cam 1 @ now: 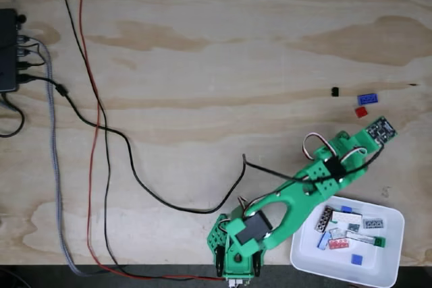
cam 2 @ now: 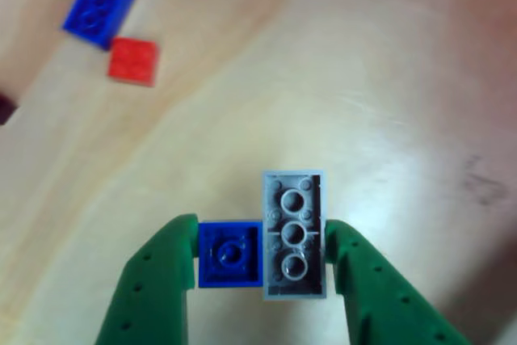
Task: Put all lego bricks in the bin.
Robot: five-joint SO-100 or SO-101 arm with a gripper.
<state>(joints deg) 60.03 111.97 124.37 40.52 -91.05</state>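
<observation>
In the other view my green gripper (cam 2: 262,232) is shut on two lego bricks side by side, a small blue one (cam 2: 230,254) and a grey one (cam 2: 294,236), both with their undersides facing the camera. They hang above the wooden table. In the fixed view the gripper (cam 1: 381,129) is up and right of the bin (cam 1: 337,271), a shallow white tray holding several bricks (cam 1: 347,224). On the table beyond the gripper lie a blue brick (cam 1: 368,98) (cam 2: 101,2), a red brick (cam 1: 361,111) (cam 2: 133,61) and a black brick (cam 1: 335,91).
A black box (cam 1: 8,52) with plugged cables sits at the left edge. Black, grey and red cables (cam 1: 101,139) run down the left half of the table to the arm's base (cam 1: 239,247). The table's front edge runs along the bottom.
</observation>
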